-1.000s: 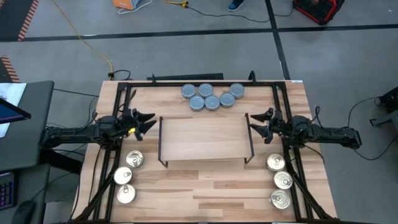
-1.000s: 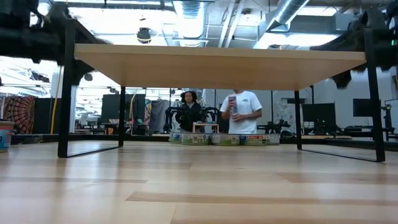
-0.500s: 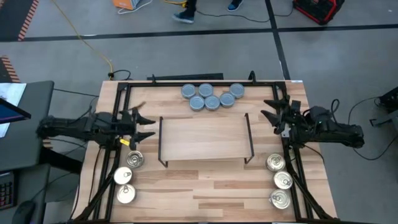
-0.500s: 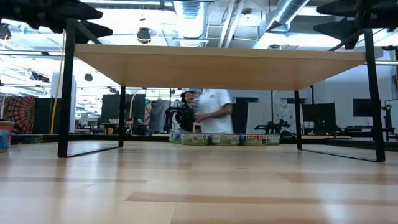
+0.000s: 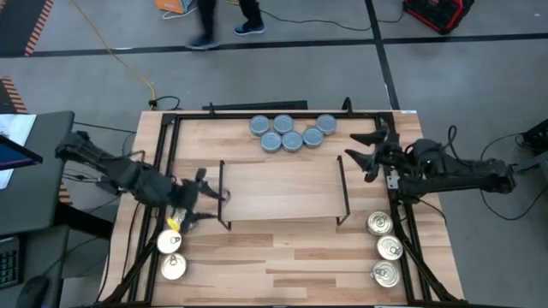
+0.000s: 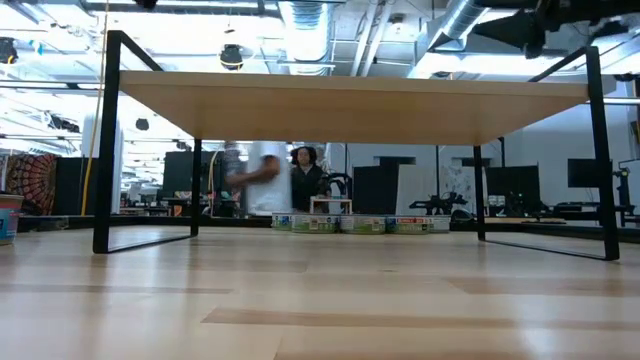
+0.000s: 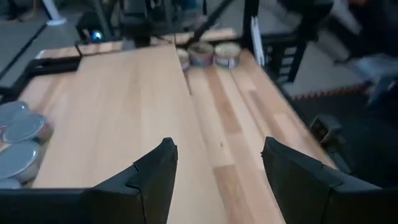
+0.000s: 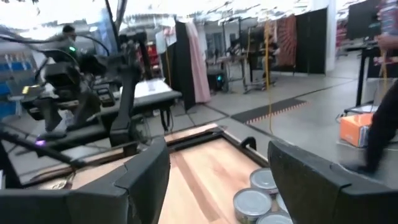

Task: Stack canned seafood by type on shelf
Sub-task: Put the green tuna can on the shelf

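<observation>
High view: both empty, part-open pincers have moved, the left pincer to the shelf's left edge, the right pincer beside its right; tins wait behind the shelf, unstacked.

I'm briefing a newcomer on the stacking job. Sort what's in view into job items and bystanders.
Job items:
- blue-grey tins, clustered at the table's far edge
- silver tins, left and right near corners
- shelf, top bare
- left gripper, open
- right gripper, open

Bystanders:
- yellow cable on the floor
- red case
- person walking past
</observation>
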Controlling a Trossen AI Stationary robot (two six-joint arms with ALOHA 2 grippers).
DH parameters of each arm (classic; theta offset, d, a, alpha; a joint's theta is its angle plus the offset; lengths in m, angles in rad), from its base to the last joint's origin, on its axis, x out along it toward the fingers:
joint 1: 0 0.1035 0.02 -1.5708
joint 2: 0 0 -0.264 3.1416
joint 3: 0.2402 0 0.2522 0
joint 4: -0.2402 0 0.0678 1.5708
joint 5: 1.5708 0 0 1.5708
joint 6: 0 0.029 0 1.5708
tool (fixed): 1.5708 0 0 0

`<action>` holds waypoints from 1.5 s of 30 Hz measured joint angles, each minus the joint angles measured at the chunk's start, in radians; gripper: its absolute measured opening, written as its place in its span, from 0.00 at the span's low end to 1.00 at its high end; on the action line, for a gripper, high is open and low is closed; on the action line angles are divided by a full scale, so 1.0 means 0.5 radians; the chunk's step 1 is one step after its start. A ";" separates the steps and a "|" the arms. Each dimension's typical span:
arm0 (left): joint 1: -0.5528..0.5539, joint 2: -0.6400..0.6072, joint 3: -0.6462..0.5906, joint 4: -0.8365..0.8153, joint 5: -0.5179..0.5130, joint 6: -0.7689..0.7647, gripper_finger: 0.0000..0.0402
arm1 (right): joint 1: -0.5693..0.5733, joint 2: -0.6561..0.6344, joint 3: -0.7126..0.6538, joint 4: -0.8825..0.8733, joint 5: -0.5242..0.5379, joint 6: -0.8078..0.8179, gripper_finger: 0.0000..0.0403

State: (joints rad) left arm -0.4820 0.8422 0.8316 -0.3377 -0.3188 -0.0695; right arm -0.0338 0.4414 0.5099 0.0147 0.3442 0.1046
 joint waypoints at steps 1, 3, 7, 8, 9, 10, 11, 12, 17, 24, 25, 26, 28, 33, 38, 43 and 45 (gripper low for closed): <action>-0.055 0.063 0.051 -0.028 -0.086 -0.016 0.57 | 0.010 0.033 0.019 0.001 -0.001 -0.001 0.73; -0.134 0.167 0.163 -0.127 -0.288 -0.062 0.57 | 0.013 0.087 0.062 -0.023 -0.001 0.000 0.73; -0.191 0.271 0.375 -0.218 -0.465 -0.103 0.57 | -0.056 0.171 0.213 -0.222 0.000 0.088 0.73; -0.183 0.280 0.412 -0.231 -0.496 -0.102 0.57 | -0.081 0.192 0.258 -0.290 -0.001 0.127 0.73; -0.162 0.283 0.442 -0.229 -0.548 -0.094 0.57 | -0.109 0.215 0.298 -0.370 0.000 0.152 0.73; -0.126 0.281 0.466 -0.226 -0.609 -0.094 0.57 | -0.139 0.242 0.331 -0.448 0.000 0.168 0.73; -0.076 0.273 0.486 -0.226 -0.663 -0.095 0.57 | -0.171 0.271 0.363 -0.520 -0.002 0.195 0.73; -0.012 0.262 0.500 -0.230 -0.694 -0.101 0.57 | -0.206 0.297 0.390 -0.579 -0.015 0.226 0.73; 0.521 0.221 0.508 -0.250 -0.441 -0.164 0.52 | -0.429 0.448 0.439 -0.765 -0.226 0.271 0.73; 1.443 0.333 0.508 -0.214 0.437 -0.097 0.44 | -0.946 0.682 0.439 -0.800 -0.756 0.193 0.73; 1.546 0.368 0.508 -0.206 0.543 -0.083 0.43 | -1.018 0.713 0.439 -0.788 -0.818 0.172 0.73; 1.636 0.407 0.508 -0.189 0.627 -0.067 0.43 | -1.084 0.742 0.440 -0.766 -0.879 0.155 0.73; 1.785 0.493 0.508 -0.138 0.773 -0.059 0.42 | -1.207 0.801 0.439 -0.735 -1.002 0.127 0.73; 2.047 0.753 0.507 0.001 1.041 -0.047 0.42 | -1.407 0.909 0.440 -0.542 -1.158 0.101 0.73; 2.222 0.993 0.506 0.113 1.164 0.083 0.42 | -1.456 0.960 0.440 -0.400 -1.164 0.037 0.73; 2.422 1.166 0.506 0.242 1.234 0.192 0.42 | -1.430 0.908 0.440 -0.452 -1.165 0.035 0.73; 2.498 1.243 0.506 0.250 1.277 0.220 0.42 | -1.385 0.871 0.406 -0.407 -1.164 0.043 0.73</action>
State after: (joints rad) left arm 0.7671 1.4637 1.0843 -0.2128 0.3199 0.0403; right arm -0.7264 0.8769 0.7127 -0.1888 -0.2379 0.1259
